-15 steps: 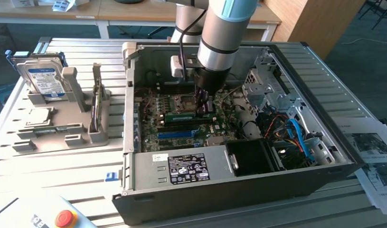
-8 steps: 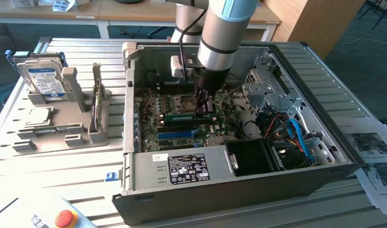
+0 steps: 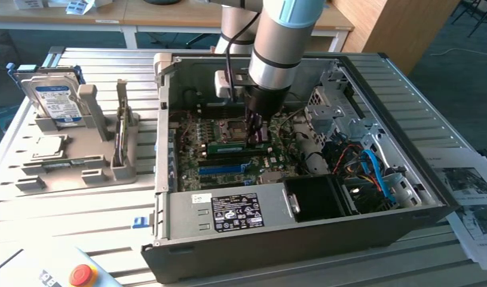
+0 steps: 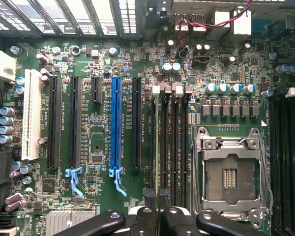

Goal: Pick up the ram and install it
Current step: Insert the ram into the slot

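The pincer point(image 3: 259, 137) stands narrow, closed on the ram point(image 3: 226, 145), which sits on edge on the motherboard point(image 4: 88, 73) beside the empty processor socket point(image 4: 231, 177).

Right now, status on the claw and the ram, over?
Claw down inside the case, over the memory slots. Green ram at claw tip; held or seated, cannot tell. Blue cable apart, toward exterior view's right.

Gripper point(image 4: 156, 216) cut off by frame edge in wrist view; PSU label point(image 3: 236, 213) txt too small; papers point(image 3: 469, 194) cropped at exterior view's right.
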`<state>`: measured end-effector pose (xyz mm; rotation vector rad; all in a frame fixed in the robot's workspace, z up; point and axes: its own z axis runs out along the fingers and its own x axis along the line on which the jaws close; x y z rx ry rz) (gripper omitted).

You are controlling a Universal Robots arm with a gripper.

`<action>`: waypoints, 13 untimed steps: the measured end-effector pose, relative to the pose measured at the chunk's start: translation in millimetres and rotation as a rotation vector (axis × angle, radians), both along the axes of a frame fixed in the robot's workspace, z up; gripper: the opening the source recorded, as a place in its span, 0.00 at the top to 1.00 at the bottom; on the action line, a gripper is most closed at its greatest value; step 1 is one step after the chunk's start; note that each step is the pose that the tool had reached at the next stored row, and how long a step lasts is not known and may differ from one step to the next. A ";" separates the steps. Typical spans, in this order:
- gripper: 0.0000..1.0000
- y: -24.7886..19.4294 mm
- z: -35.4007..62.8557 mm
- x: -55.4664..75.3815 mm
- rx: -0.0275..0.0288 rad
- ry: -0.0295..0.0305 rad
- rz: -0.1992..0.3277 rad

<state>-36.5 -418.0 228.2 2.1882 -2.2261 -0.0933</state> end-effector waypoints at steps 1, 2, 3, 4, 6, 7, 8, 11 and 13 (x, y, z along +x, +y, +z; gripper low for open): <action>0.88 0.0 0.0 0.0 0.0000 0.0000 0.000; 0.88 0.0 -0.1 0.0 0.0000 0.0000 0.000; 0.88 0.0 -0.3 0.0 0.0001 0.0000 0.000; 0.88 0.0 -0.7 0.0 0.0002 -0.0001 0.000; 0.88 0.0 -1.7 0.0 0.0001 0.0000 0.000; 0.88 0.0 -2.2 0.0 0.0001 0.0000 0.000; 0.88 0.0 -2.7 0.0 0.0001 0.0000 0.000; 0.88 0.0 -3.5 0.0 -0.0003 0.0001 0.000; 0.88 0.0 -4.1 0.0 0.0001 0.0000 0.000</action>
